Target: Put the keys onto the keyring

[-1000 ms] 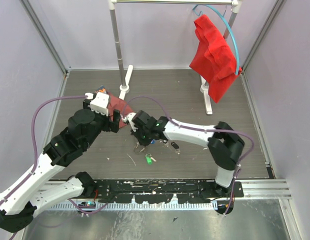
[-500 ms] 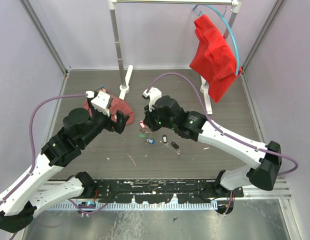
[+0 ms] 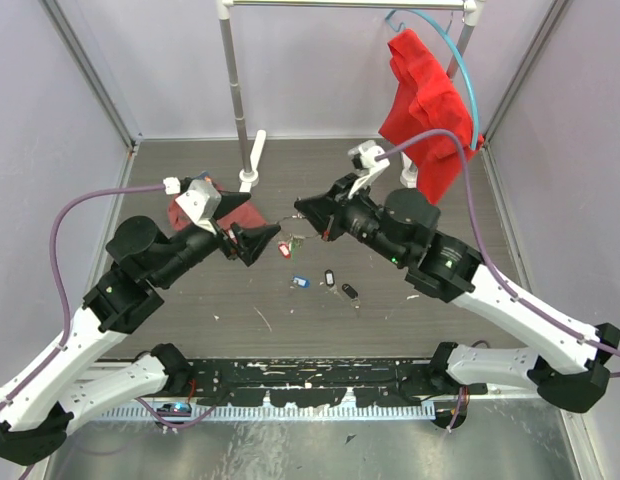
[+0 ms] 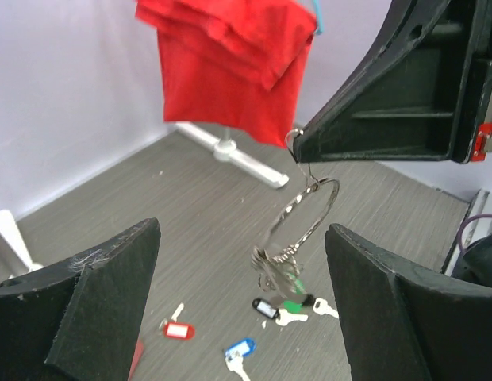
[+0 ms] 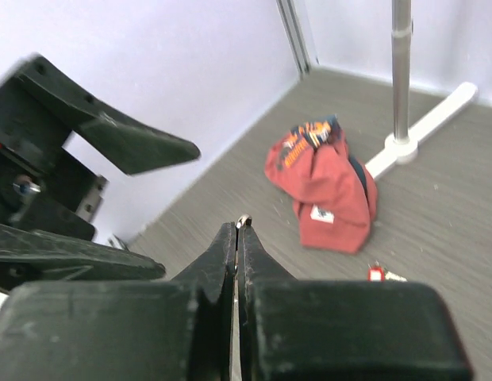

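Note:
My right gripper (image 3: 300,209) is shut on the thin silver keyring (image 4: 307,208) and holds it in the air. Only a sliver of the ring (image 5: 244,220) shows between the shut fingertips in the right wrist view. A bunch of silver keys (image 4: 274,270) hangs at the ring's bottom, seemingly with a green tag (image 4: 290,306). My left gripper (image 3: 262,241) is open and empty, its fingers (image 4: 87,309) either side of the ring but apart from it. On the floor lie a red-tagged key (image 3: 284,249), a blue-tagged key (image 3: 301,282) and two black-tagged keys (image 3: 328,277).
A red cap (image 3: 235,213) lies on the floor behind my left gripper. A white garment rack pole (image 3: 233,90) stands at the back, its foot (image 3: 253,158) beside the cap. A red cloth (image 3: 425,105) hangs on a blue hoop hanger at the back right.
My right gripper has risen from the floor with the keyring. My left gripper has swung up and right towards the hanging ring.

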{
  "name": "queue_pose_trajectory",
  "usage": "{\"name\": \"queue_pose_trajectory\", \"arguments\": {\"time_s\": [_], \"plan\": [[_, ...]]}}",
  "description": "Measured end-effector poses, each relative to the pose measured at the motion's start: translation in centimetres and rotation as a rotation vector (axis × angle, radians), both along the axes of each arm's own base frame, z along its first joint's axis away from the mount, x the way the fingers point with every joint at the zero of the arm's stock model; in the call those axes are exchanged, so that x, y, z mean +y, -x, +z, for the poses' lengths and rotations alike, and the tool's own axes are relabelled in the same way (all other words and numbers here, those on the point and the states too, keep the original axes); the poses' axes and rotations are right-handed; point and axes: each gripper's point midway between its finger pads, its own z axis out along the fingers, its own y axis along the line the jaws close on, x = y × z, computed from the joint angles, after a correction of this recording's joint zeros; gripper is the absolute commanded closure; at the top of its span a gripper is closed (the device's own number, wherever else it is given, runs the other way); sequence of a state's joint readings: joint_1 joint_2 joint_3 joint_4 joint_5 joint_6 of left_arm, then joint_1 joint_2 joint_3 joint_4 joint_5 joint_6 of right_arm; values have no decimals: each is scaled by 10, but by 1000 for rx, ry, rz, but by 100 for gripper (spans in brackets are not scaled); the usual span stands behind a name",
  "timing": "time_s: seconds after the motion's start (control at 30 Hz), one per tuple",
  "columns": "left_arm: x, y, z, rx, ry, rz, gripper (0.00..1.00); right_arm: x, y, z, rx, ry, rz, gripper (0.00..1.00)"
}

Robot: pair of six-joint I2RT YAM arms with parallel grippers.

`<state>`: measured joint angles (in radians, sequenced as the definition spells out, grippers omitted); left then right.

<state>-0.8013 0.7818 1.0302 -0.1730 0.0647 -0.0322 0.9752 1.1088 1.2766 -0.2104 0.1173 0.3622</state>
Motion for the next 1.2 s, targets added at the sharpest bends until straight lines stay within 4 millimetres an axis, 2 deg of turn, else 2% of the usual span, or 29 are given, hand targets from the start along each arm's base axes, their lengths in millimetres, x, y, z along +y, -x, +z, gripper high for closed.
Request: {"name": "queue_pose_trajectory", "arguments": {"time_s": [0.1, 0.17, 0.4, 0.57, 0.73, 0.8, 1.03, 1.2], "plan": [[-6, 3, 13, -33, 39, -34, 8, -8, 3, 29, -49, -101, -14, 99], [-10, 3, 19, -51, 59, -48, 8, -13, 5, 40, -71, -153, -20, 99], [-27, 7, 37, -111, 97, -98, 7, -16, 12, 53, -134, -253, 3, 99], [-44, 33, 67, -216, 129, -183, 9, -15, 23, 68, -210, -306, 61, 99], [-53, 56, 92, -320, 154, -218, 12, -21, 42, 95, -320, -402, 128, 99], [-55, 60, 99, -366, 151, -206, 16, -24, 50, 105, -365, -431, 158, 99], [-76, 95, 113, -505, 139, -227, 28, -33, 86, 141, -537, -517, 286, 99], [-80, 104, 129, -589, 163, -168, 39, -40, 105, 158, -622, -567, 345, 99]]}}
